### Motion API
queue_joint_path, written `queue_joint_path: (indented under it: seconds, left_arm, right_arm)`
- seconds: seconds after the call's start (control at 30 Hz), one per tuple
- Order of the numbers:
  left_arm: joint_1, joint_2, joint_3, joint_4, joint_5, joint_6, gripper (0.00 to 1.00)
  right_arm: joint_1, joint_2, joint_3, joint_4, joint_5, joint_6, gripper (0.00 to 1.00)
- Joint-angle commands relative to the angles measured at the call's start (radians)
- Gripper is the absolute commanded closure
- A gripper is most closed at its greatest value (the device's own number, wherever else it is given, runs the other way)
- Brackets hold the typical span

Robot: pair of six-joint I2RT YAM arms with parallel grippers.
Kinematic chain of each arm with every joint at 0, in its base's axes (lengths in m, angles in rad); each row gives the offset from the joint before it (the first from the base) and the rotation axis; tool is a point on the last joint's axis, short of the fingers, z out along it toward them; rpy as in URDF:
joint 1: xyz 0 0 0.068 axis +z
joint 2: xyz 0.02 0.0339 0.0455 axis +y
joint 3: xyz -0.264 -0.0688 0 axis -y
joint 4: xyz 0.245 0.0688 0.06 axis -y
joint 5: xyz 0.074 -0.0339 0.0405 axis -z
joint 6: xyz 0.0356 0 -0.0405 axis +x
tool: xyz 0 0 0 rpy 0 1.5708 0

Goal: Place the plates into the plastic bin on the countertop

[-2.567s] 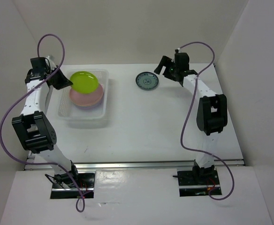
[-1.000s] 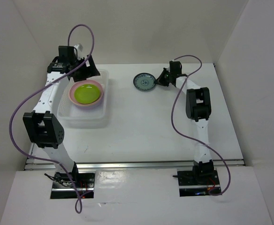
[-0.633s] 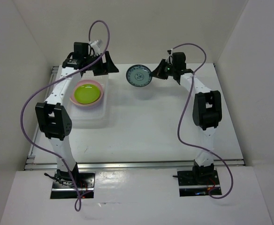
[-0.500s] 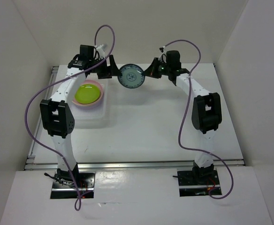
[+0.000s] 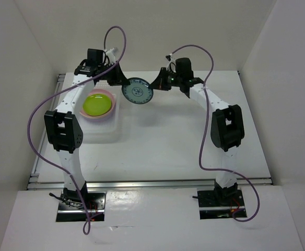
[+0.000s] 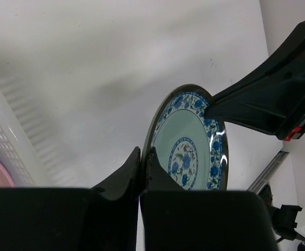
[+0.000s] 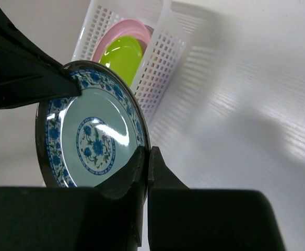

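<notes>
Countertop [image 5: 184, 136]: white and walled in. The only loose item on it was the plastic bin [image 5: 96, 134], at the left.

Plastic bin: held a pink plate [image 5: 109, 98] with a lime green plate [image 5: 96, 105] nested on top, both lying flat. Any plates lower in the stack were hidden.

Teal patterned plate [image 5: 137, 92]: off the countertop, in the air just beside the bin's far right corner and tilted up on edge. It hung between the two arms and was not yet over the bin.

Left gripper [image 6: 143, 156]: fingers clenched on the plate's rim at the bin side.

Right gripper [image 7: 145, 154]: fingers clenched on the opposite rim. Both claws were therefore grasping the same plate.

Step in hand (my reading): a mid-air handover from right to left.

Notes for doing it well:
- The right claw should let go only once the left pinch is firm, then back straight away along the plate's plane so it does not drag the rim.
- A one-sided rim pinch on a glossy plate may let it pivot, so the left wrist should move slowly.
- The left arm should level the plate over the lime green plate, lower it close and then release, rather than dropping it.
</notes>
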Motion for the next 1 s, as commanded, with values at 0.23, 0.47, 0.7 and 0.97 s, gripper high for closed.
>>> queue_joint_path:
  seconds: [0.23,0.47,0.7,0.97]
  left_arm:
    - [0.175,-0.054,-0.007,-0.051,-0.110,-0.007,1.00]
    - [0.375,-0.189,-0.234,0.000,-0.143,0.002,1.00]
    - [0.440,-0.189,-0.346,0.087,-0.113,0.002,1.00]
    - [0.440,-0.114,-0.343,0.138,-0.126,-0.019,0.93]
  right_arm:
    - [-0.049,-0.100,0.026,-0.073,0.080,-0.088,0.00]
    - [-0.136,-0.196,-0.121,-0.113,0.236,-0.100,0.00]
    - [-0.136,-0.226,-0.180,-0.112,0.287,-0.109,0.00]
    - [-0.136,-0.226,-0.189,-0.112,0.298,-0.109,0.00]
